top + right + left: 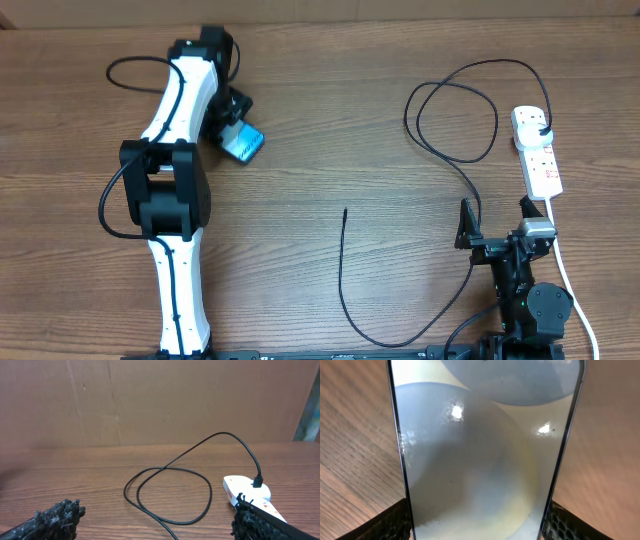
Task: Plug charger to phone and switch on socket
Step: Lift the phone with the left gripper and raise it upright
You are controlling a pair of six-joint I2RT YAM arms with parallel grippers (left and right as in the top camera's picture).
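My left end effector (pixel 479 522) flanking the phone (pixel 245 144) at the surface's (pixel 330 100) far left, socket (pixel 540 160) at far right, charger (pixel 341 255) plugged into its far end, looping to its left, tip lying mid-surface

Overhead looks straight down — left wrist hugs the phone (pixel 480 460), right wrist low, facing the socket (pixel 247 487) overhead also sees

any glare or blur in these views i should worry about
left wrist: two white glare spots on the phone screen, which fills the frame and looks washed out, table to its right soft; right wrist: charger and socket crisp, far left edge smeared; overhead: even light, no hard shadows
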